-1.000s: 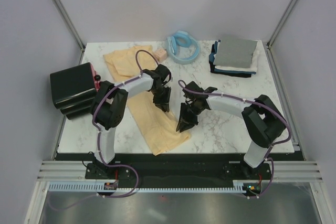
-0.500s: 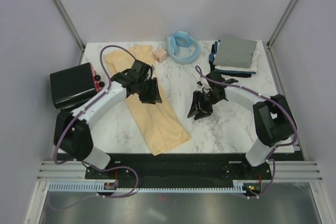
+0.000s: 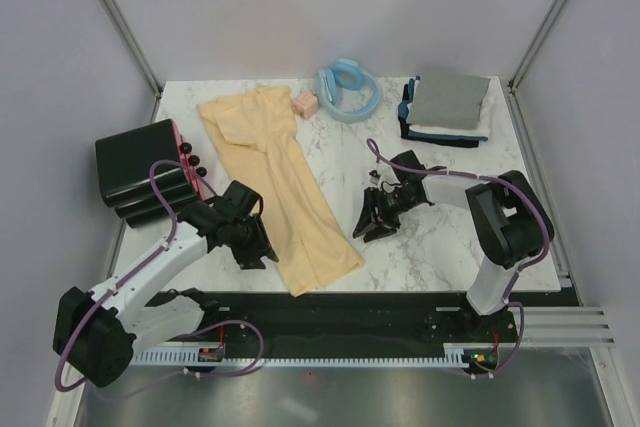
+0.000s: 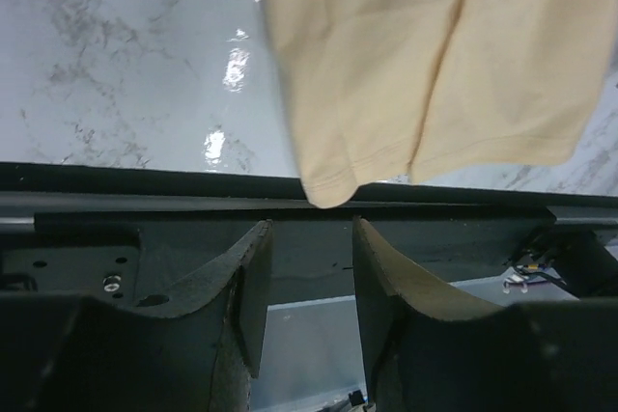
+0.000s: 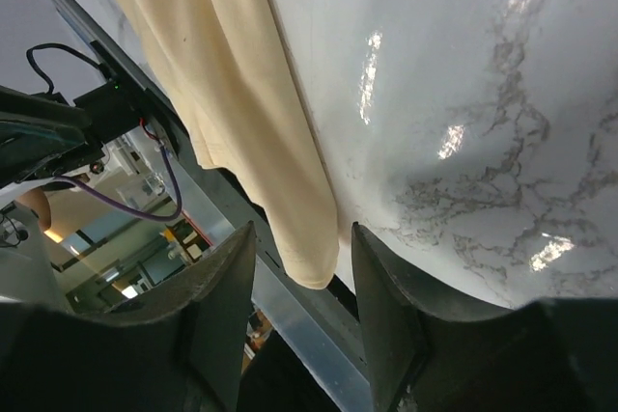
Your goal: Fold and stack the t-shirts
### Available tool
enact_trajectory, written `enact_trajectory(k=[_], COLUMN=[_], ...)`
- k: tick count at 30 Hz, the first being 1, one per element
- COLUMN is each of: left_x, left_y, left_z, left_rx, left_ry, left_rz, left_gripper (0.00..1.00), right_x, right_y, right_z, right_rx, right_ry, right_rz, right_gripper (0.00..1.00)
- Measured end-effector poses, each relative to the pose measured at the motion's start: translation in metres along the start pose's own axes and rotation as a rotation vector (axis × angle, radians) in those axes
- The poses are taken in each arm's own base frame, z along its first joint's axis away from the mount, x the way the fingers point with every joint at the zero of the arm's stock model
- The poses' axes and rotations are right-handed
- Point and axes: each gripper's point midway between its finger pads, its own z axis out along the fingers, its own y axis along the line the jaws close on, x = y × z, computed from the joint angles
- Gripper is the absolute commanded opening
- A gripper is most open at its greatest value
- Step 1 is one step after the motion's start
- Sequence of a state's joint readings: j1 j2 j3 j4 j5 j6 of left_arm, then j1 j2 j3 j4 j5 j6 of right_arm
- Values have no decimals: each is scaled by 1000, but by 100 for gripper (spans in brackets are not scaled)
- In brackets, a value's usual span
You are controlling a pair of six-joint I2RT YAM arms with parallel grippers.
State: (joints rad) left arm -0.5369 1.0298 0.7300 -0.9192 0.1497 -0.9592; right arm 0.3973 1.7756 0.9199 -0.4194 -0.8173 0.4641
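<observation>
White marbled tabletop (image 3: pixel 440 247) between pale walls, with a dark front rail (image 3: pixel 400 299) along the near edge. Carries the pale yellow t-shirt (image 3: pixel 280 177) as a long narrow strip, running from the far left part down toward the near edge. Widens a little at the lower end and stops at the rail; from the left wrist, hem corner just laps over the tabletop's edge.

Just beside the strip's left border, near its lower end, the left claw (image 3: pixel 258 247): spread, nothing between the fingers (image 4: pixel 253 277), cloth lying beyond the tips.

Over bare marble to the right of the strip, near it but apart, the right claw (image 3: pixel 368 229): likewise spread and empty, fingers (image 5: pixel 386 306) pointing toward the shirt's lower edge.

At the far right corner, the stack of folded t-shirts (image 3: pixel 448 112): grey on top, white under it, dark navy lowest.

At the far middle, the light blue ring (image 3: pixel 348 89); left of it, the small pink thing (image 3: pixel 305 103), just beside the shirt's far end.

At the left edge, the black box (image 3: pixel 140 172), pink-red side facing the tabletop.
</observation>
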Motion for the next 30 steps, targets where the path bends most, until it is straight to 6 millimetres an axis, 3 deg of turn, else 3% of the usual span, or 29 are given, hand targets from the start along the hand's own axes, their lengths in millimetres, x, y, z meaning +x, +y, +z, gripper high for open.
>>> enact_trajectory(k=[6, 13, 26, 30], left_x=[11, 26, 22, 26], left_y=[17, 34, 7, 10], left_z=[12, 40, 59, 66], left_rx=[-99, -140, -26, -41], left_ry=[48, 111, 118, 143], left_rz=[-84, -140, -109, -113], left_gripper=[46, 46, 47, 47], right_x=[-3, -4, 3, 8], right_y=[2, 1, 5, 5], right_z=[6, 10, 15, 20], right_rx=[-29, -33, -70, -70], right_ry=[2, 5, 27, 47], right_rz=[-10, -16, -7, -3], right_gripper=[55, 56, 59, 60])
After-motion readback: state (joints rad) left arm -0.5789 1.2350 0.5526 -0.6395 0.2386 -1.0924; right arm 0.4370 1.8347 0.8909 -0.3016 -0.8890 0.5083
